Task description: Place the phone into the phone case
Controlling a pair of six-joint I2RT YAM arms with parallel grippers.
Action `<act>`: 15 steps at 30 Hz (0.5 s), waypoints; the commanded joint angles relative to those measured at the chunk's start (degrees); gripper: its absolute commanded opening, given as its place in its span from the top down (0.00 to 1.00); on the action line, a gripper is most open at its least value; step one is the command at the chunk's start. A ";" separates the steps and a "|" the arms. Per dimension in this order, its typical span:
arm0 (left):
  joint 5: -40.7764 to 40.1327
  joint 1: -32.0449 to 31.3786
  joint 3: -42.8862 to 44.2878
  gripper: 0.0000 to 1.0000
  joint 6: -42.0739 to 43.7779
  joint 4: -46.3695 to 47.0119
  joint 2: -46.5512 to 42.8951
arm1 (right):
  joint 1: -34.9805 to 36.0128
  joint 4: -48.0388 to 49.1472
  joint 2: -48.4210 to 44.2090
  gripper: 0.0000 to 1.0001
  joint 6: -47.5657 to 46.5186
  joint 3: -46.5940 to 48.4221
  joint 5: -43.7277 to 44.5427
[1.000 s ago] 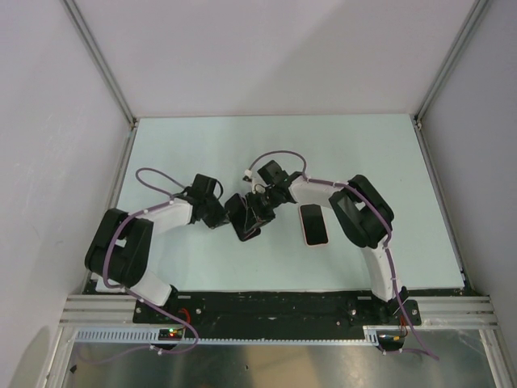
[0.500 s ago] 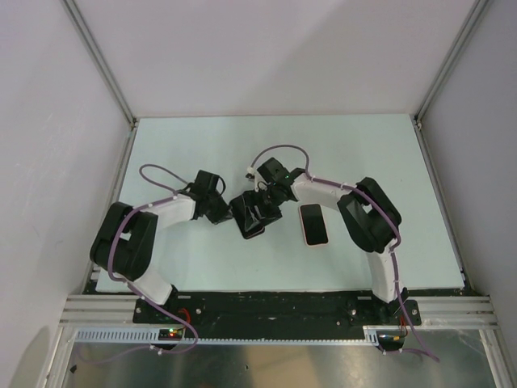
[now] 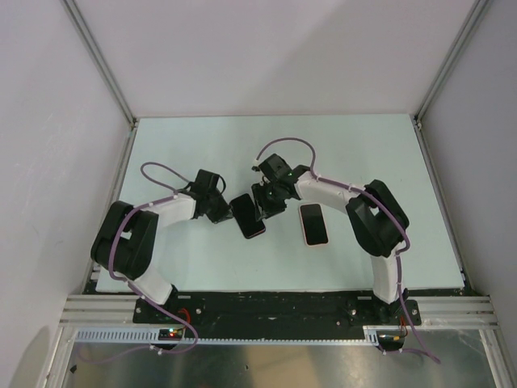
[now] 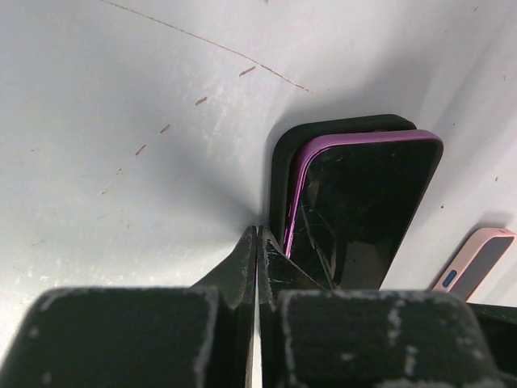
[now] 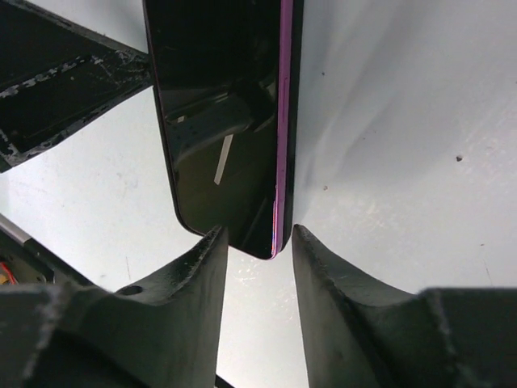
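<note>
A dark phone with a purple rim [image 4: 363,210] lies screen-up in a black phone case [image 4: 283,158] on the pale table, with its purple edge raised slightly above the case wall on one side. From above the pair [image 3: 248,215] sits between the two arms. My left gripper [image 4: 258,236] is shut with nothing in it, its tips on the table against the case's long side [image 3: 229,212]. At the other end my right gripper [image 5: 258,238] is open, its fingers either side of the phone's [image 5: 226,121] corner.
A second phone in a pink case [image 3: 313,224] lies flat just right of the right gripper, also visible from the left wrist as a pink case [image 4: 477,260]. White walls with metal frame rails [image 3: 105,73] enclose the table on three sides.
The phone and case were flat between both grippers and still lie flat on the table. The right gripper has opened off them and shifted slightly right.
</note>
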 commanded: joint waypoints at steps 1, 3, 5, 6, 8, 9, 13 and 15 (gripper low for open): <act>0.28 0.08 1.38 1.00 1.80 -0.25 1.19 | 0.72 1.46 -1.11 0.62 0.23 1.31 4.18; 0.44 0.03 1.50 1.00 1.79 -0.30 1.25 | 0.88 1.89 -0.48 0.66 0.02 1.32 4.49; 0.60 0.02 1.62 1.00 1.79 -0.29 1.37 | 1.11 2.15 0.28 0.71 -0.08 1.45 4.63; 0.66 0.01 1.68 1.00 1.79 -0.27 1.37 | 1.27 2.21 0.58 0.73 -0.20 1.58 4.65; 0.69 -0.03 1.69 1.00 1.79 -0.26 1.45 | 1.61 2.30 1.22 0.76 -0.33 1.74 4.60; 0.80 -0.06 1.76 1.00 1.79 -0.30 1.54 | 1.82 2.37 1.49 0.76 -0.42 1.77 4.51; 0.95 -0.04 1.98 1.00 1.83 -0.26 1.94 | 2.50 2.10 2.17 0.77 -0.41 1.75 4.62; 1.12 -0.13 2.11 1.00 1.86 -0.28 2.11 | 2.70 1.72 2.28 0.78 -0.50 1.58 5.19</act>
